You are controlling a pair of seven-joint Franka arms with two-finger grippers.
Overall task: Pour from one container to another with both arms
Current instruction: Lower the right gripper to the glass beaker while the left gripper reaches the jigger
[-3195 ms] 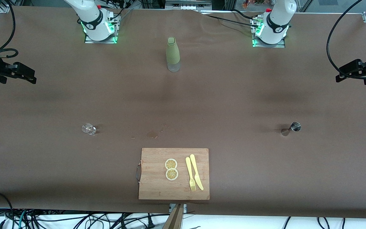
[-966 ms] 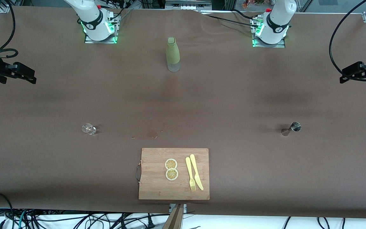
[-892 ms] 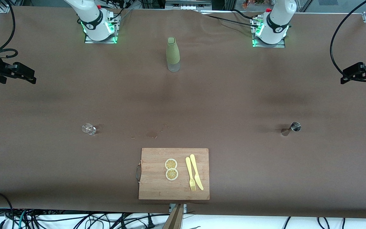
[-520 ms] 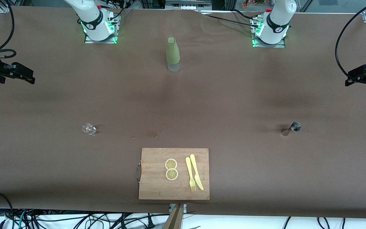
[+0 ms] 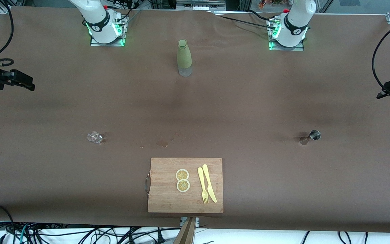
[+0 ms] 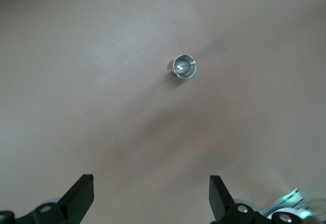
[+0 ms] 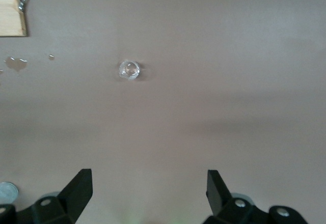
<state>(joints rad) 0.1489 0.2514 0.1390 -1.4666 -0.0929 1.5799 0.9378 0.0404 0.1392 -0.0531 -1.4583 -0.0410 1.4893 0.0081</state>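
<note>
Both grippers hang high over the surface's ends, fingers spread and empty. The left gripper (image 6: 150, 196) looks down on a steel jigger (image 6: 184, 66); the right gripper (image 7: 147, 191) on a small clear glass (image 7: 129, 70). Only the front view shows the whole green bottle (image 5: 183, 58).

Our table layout, bottle (image 5: 184, 57) at twelve o'clock.
From the cutting board (image 5: 168, 200) at six, we see the glass (image 5: 94, 137) at ten, the jigger (image 5: 311, 136) at two.
</note>
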